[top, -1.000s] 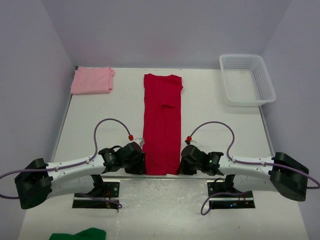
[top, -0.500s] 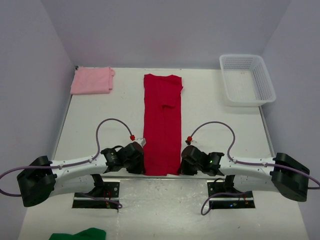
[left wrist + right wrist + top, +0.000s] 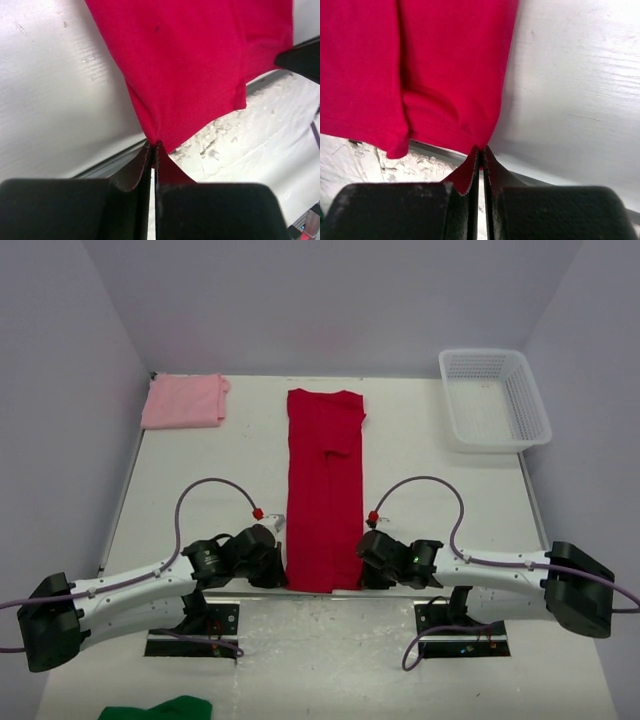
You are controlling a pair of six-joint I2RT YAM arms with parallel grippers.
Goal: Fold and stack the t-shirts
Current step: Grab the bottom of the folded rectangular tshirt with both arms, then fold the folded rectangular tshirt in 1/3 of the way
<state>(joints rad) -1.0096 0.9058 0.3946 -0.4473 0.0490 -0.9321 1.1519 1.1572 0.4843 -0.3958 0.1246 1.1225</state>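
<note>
At centre of the overhead frame, a red t-shirt (image 3: 323,490) folded into a long narrow strip, flat on the white table (image 3: 430,470), running from upper middle down to lower middle. At its bottom left corner, the left gripper (image 3: 152,150), clenched on the hem: in the left wrist view, fingertips pressed together at bottom centre, red cloth pinched between them, the corner drawn to a point there and the rest spreading up and to the right. At its bottom right corner, the right gripper (image 3: 481,152), likewise clamped on the hem: in the right wrist view, a sliver of red between the closed jaws at bottom centre, the cloth spreading up and to the left across the frame. Both pinched corners right at the near edge of the table, the strip stretched between the two grippers. By count, two t-shirts: the red one in the grip of both arms, and one pink t-shirt (image 3: 184,401) folded to a small rectangle at upper left of the overhead frame, well apart from both grippers. Two grippers, one per bottom corner. One white mesh basket (image 3: 530,405) at upper right, also well apart from the red strip. One green cloth (image 3: 160,709) at the bottom left edge of the frame, partly cut off.
</note>
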